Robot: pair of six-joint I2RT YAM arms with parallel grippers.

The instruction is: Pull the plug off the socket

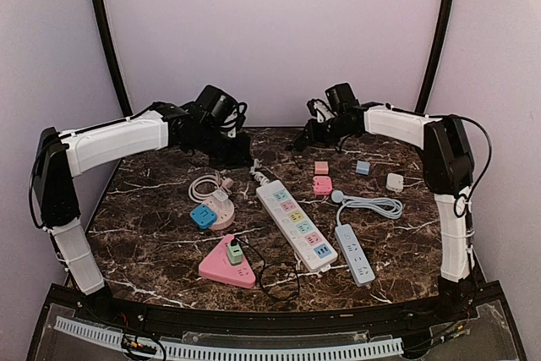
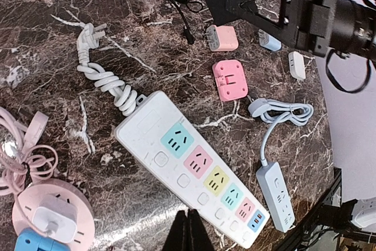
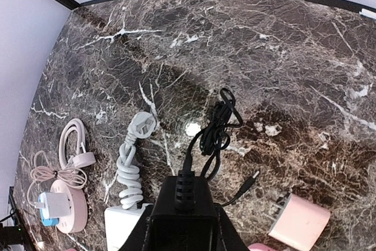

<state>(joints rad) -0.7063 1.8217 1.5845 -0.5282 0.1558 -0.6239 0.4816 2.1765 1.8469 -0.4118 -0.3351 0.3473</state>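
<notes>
My right gripper (image 3: 183, 223) is shut on a black plug (image 3: 183, 201), held above the table at the back. The plug's black cable (image 3: 214, 127) hangs down to the marble and ends in a small barrel tip. The long white socket strip (image 1: 296, 224) with coloured outlets lies mid-table, and all its outlets (image 2: 194, 166) show bare. My left gripper (image 2: 188, 214) is shut on nothing and hovers near the strip's far end. In the top view both grippers sit at the back, left (image 1: 230, 151) and right (image 1: 303, 139).
A round pink socket (image 1: 221, 213) carries a blue plug (image 1: 203, 216) and a white one (image 2: 53, 218). A pink triangular socket (image 1: 226, 270) holds a green plug (image 1: 234, 252). A blue-grey strip (image 1: 354, 253), pink adapters (image 2: 229, 79) and small cubes lie at the right.
</notes>
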